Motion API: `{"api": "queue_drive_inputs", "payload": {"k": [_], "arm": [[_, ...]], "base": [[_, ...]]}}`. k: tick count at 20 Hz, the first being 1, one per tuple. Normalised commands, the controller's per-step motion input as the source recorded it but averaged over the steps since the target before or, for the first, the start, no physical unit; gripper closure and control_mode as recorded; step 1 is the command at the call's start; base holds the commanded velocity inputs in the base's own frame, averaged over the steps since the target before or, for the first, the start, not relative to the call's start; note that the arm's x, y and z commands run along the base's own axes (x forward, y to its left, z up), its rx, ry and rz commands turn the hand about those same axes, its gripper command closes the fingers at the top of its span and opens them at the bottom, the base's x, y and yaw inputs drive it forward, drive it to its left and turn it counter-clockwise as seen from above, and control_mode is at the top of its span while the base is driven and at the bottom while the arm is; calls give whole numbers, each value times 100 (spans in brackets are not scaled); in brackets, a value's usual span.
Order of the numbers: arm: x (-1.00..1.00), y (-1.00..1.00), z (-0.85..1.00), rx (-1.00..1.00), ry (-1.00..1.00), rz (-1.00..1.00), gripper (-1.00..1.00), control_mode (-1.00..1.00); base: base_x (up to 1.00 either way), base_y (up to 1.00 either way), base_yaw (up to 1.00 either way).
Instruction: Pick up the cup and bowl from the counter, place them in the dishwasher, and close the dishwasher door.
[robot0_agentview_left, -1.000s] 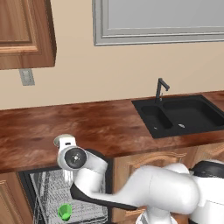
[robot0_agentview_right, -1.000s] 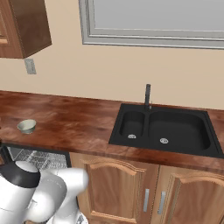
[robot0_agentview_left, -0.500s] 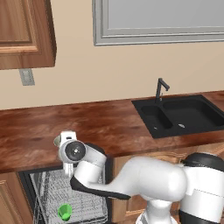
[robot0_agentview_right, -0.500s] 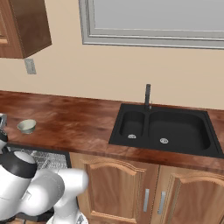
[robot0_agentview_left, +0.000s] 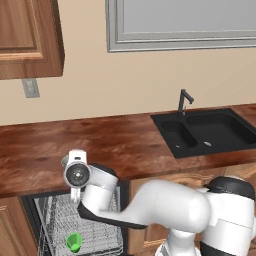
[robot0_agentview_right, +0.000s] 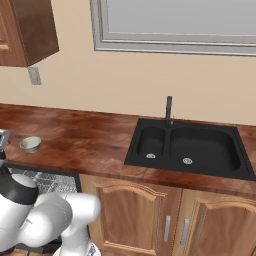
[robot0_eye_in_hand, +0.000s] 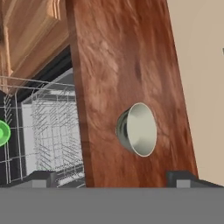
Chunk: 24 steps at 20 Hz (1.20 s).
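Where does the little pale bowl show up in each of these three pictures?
Left base view: I can't make it out; the arm's white hand stands over that stretch of the counter.
Right base view: the bowl sits at the far left on the counter.
Hand view: near the middle, on the wood, ahead of the open gripper.
Shared landmark: the dishwasher racks below the counter edge.

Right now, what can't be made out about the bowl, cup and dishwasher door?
- Pale grey-white bowl: hidden behind the arm in the left base view.
- Bright green cup: cut by the hand view's left edge.
- Dishwasher door: below both base views' bottom edge.
- Open gripper: fingertips barely visible.
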Motion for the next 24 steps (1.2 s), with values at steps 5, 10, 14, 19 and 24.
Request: {"api": "queue_drive_inputs", "payload": {"k": [5,10,14,19,24], "arm": [[15,-17,0,0,0,-8,-100,-100],[19,-20,0,0,0,-6,-100,-100],[35,-8,-3,0,0,-1,-100,-100],[43,0,-18,0,0,0,-100,-100],[21,1,-32,0,0,0,-100,-100]], "base": [[0,0,0],[0,0,0],[0,0,0],[0,0,0],[0,0,0]]}}
